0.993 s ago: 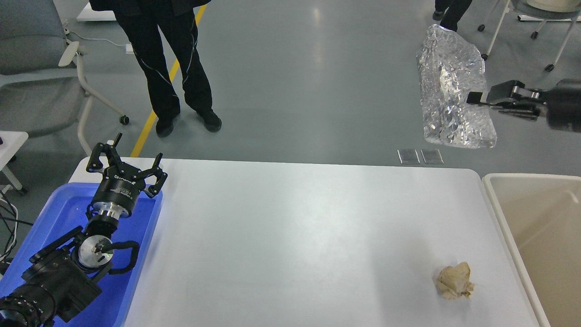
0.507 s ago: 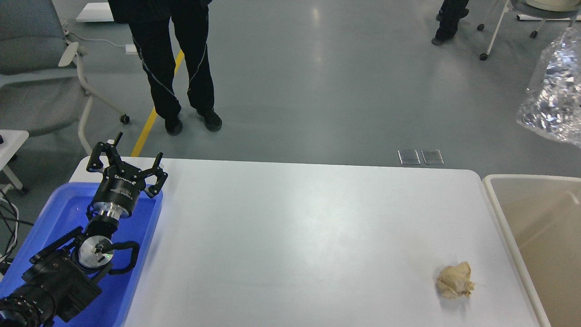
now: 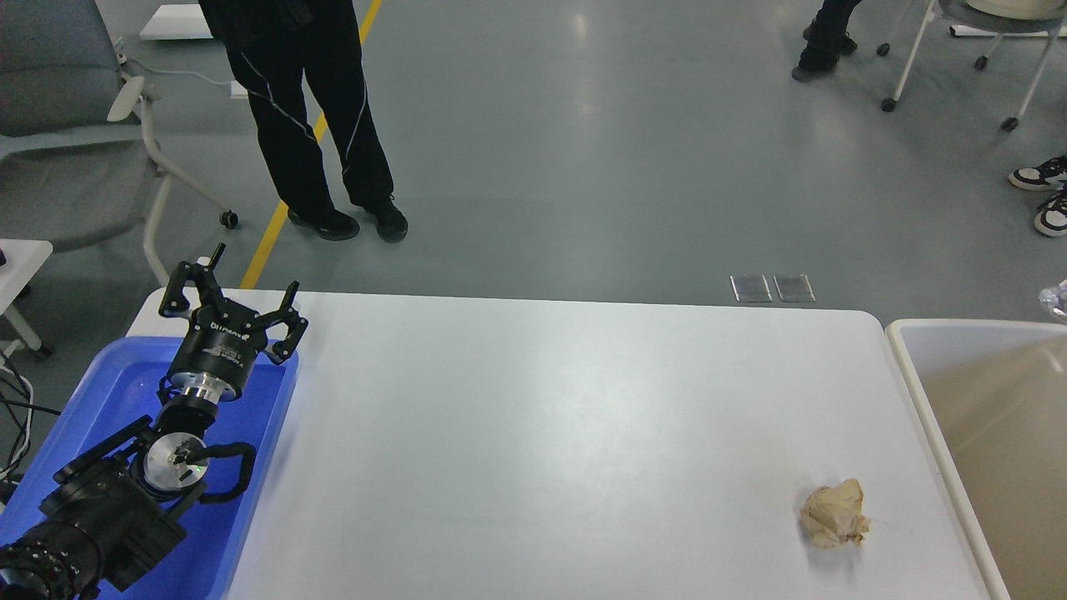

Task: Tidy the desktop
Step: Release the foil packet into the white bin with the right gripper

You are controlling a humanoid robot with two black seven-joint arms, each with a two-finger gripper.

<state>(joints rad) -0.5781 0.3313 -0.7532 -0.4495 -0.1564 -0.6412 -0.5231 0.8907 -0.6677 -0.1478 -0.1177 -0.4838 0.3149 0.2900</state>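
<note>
The white desktop [image 3: 533,433] fills the middle of the head view. A crumpled beige paper ball [image 3: 835,515] lies on it near the front right corner. My left gripper [image 3: 236,290] is open and empty, held above the far end of the blue tray [image 3: 100,392] at the desktop's far left edge, far from the paper ball. My right gripper is out of view. A sliver of clear crinkled plastic [image 3: 1056,300] shows at the right edge, above the bin.
An off-white bin with a beige inside [image 3: 992,433] stands against the desktop's right edge. A person in black trousers [image 3: 313,125] stands beyond the far left corner. A grey chair [image 3: 67,125] is at far left. Another person's shoes [image 3: 1042,192] show at far right.
The clear crinkled bag moved right and down until only a sliver shows above the bin. My right gripper left the view. The left arm has not moved.
</note>
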